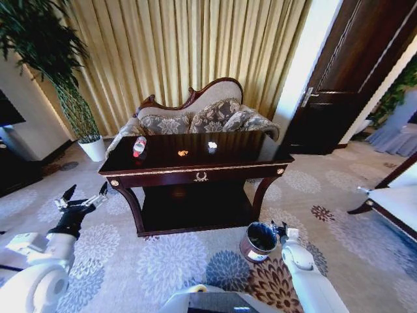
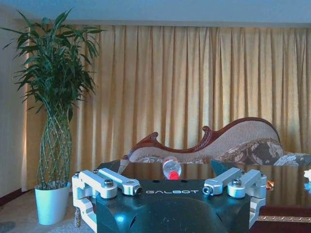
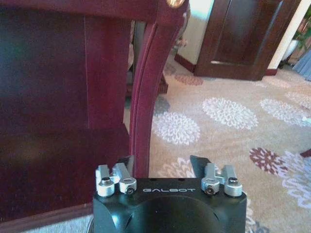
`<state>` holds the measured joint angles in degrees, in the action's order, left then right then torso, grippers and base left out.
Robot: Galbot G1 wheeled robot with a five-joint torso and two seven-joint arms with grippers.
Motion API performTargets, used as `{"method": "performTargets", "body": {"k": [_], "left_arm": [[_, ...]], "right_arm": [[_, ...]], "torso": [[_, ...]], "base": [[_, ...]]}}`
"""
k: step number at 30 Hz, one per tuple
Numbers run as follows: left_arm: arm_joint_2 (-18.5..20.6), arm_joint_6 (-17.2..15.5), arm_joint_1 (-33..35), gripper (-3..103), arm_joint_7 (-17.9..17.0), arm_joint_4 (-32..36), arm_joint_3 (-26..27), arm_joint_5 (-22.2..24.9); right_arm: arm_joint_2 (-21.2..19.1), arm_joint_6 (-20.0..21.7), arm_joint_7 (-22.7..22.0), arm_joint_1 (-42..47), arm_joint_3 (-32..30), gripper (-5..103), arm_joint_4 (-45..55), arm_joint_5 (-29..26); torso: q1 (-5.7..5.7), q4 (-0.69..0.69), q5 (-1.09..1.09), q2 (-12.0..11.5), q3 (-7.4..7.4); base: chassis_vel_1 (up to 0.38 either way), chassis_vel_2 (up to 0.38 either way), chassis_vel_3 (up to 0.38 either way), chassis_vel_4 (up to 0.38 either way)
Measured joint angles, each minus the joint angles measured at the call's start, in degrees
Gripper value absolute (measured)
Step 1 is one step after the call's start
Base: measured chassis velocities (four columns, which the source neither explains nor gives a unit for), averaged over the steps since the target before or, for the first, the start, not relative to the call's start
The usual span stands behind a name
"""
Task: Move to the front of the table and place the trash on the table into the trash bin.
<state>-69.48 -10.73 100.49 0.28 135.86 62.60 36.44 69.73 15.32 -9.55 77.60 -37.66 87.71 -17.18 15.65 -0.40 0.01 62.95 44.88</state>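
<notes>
The dark glossy table (image 1: 242, 149) with gold trim stands ahead of me. On its top lies a clear bottle (image 1: 139, 147) with a red cap at the left, a tiny orange scrap (image 1: 183, 153) near the middle, and a small white wad (image 1: 212, 146) right of that. The trash bin (image 1: 259, 241) sits on the carpet by the table's front right leg. My left gripper (image 1: 81, 197) hovers open, above table height and left of the table, facing the bottle (image 2: 171, 168). Open as well, my right gripper (image 1: 281, 229) hangs just right of the bin, pointing at the table leg (image 3: 146, 97).
A carved sofa (image 1: 195, 117) stands close behind the table before gold curtains. A potted plant (image 1: 71, 98) is at the back left and a dark door (image 1: 345, 78) at the back right. Dark furniture (image 1: 391, 195) edges in from the right. Patterned carpet surrounds the table.
</notes>
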Motion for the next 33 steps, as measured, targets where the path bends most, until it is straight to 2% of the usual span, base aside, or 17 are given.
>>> {"method": "performTargets", "body": {"k": [2,4,7,8,10,14,16,19,23,33], "left_arm": [[0.1,0.1,0.0,100,0.0,0.0,0.1,0.1],[0.1,0.1,0.0,100,0.0,0.0,0.1,0.2],[0.1,0.1,-0.4,100,0.0,0.2,0.0,0.3],[0.1,0.1,-0.4,100,0.0,0.2,0.0,0.3],[-0.3,0.1,-0.6,100,0.0,0.7,-0.2,0.3],[-1.0,0.1,-0.7,100,0.0,1.4,-0.6,0.0],[-1.1,0.1,-0.7,100,0.0,1.5,-0.7,0.0],[-1.1,0.0,-1.0,100,-0.1,1.6,-0.8,-0.2],[-1.0,-0.1,-1.2,100,-0.1,1.6,-0.7,-0.2],[-1.0,-1.0,-1.2,100,-0.2,1.9,-0.4,-0.3]], "right_arm": [[-0.4,-0.9,0.0,1.2,-0.9,79,3.0,-1.3],[-0.7,-1.2,0.0,1.9,-1.3,79,5.1,-2.1],[-1.8,-1.5,-0.1,4.0,-2.3,95,11.9,-3.3],[-1.8,-1.5,-0.1,4.0,-2.3,95,11.9,-3.3],[-2.9,-1.6,-0.4,6.3,-3.0,99,21.2,-4.0],[-3.5,-1.6,-0.5,9.3,-3.7,100,30.9,-4.8],[-3.6,-1.5,-0.6,9.7,-3.8,100,32.5,-5.3],[-4.0,0.1,-0.6,12.3,-4.3,100,41.9,-10.0],[-4.8,2.1,0.0,13.4,-4.8,100,47.6,-12.6],[-5.2,3.8,1.5,13.2,-4.6,100,49.1,-14.5]], "torso": [[0.0,-0.01,0.0,0.0,0.0],[0.0,-0.01,-0.01,0.0,0.0],[0.0,-0.01,-0.03,0.0,0.0],[0.0,-0.01,-0.03,0.0,0.0],[0.0,-0.01,-0.03,0.0,-0.01],[0.0,0.0,-0.02,0.0,-0.01],[0.0,0.0,-0.02,0.0,-0.01],[0.0,-0.01,-0.02,0.0,-0.01],[0.0,-0.01,-0.02,0.0,-0.01],[0.0,0.0,0.0,0.0,0.0]], "base": [[0.0,0.0,0.0,0.0],[0.0,0.0,0.0,0.0],[0.0,0.0,0.0,0.0],[0.0,0.0,0.0,0.0],[0.0,0.0,0.0,0.0],[0.0,0.0,0.0,0.0],[0.0,0.0,0.0,0.0],[0.0,0.0,0.0,0.0],[0.0,0.0,0.0,0.0],[0.0,0.0,0.0,0.0]]}}
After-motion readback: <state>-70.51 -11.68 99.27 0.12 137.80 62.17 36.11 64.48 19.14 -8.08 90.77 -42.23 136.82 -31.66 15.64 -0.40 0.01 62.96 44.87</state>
